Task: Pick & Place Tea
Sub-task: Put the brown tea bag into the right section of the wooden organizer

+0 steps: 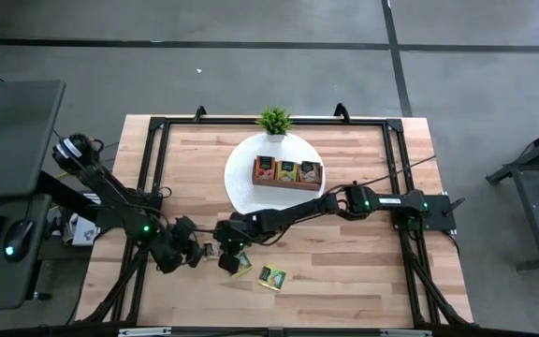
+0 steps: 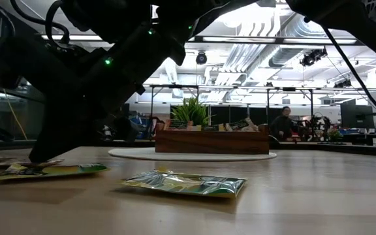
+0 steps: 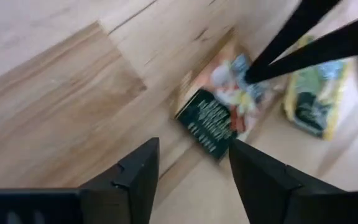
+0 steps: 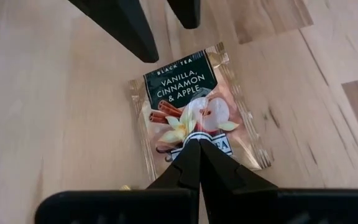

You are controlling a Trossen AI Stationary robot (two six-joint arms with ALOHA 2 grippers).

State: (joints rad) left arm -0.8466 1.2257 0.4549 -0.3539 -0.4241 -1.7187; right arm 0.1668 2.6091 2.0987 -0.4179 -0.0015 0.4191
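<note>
Only readable text: right wrist view, one tea sachet [image 4: 194,118] flat on the tabletop [image 4: 55,124]. Dark green label at one end reads "BLACK TEA" in small caps, then "VANILLA, CINNAMON & APPLE" below in larger white letters. A second dark patch at the far end shows "...EA", rest hidden behind the right gripper [image 4: 199,144]. Labels on the other sachets [image 3: 312,93] and those in the tray [image 1: 287,172]: unreadable.
</note>
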